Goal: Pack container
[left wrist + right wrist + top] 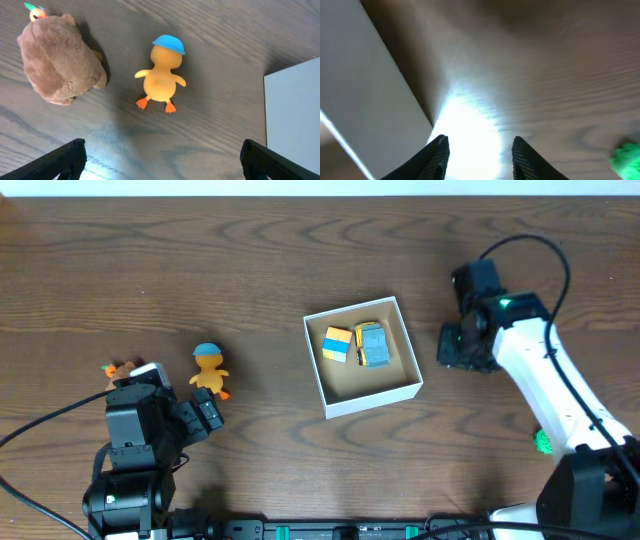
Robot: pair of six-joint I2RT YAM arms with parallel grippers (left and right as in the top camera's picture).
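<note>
The container (375,402), a small white box with a tan bottom, sits mid-table and holds two small yellow-and-blue toys (356,345). An orange duck with a blue cap (208,369) lies left of it, and shows in the left wrist view (163,75). A brown plush toy (57,57) lies further left, mostly hidden under the left arm in the overhead view (121,369). My left gripper (162,160) is open and empty, just short of the duck. My right gripper (479,157) is open and empty, over bare wood right of the container wall (365,95).
A small green toy (543,442) lies at the right, near the right arm's base; it shows at the edge of the right wrist view (626,159). The container's white wall shows at the right edge of the left wrist view (295,115).
</note>
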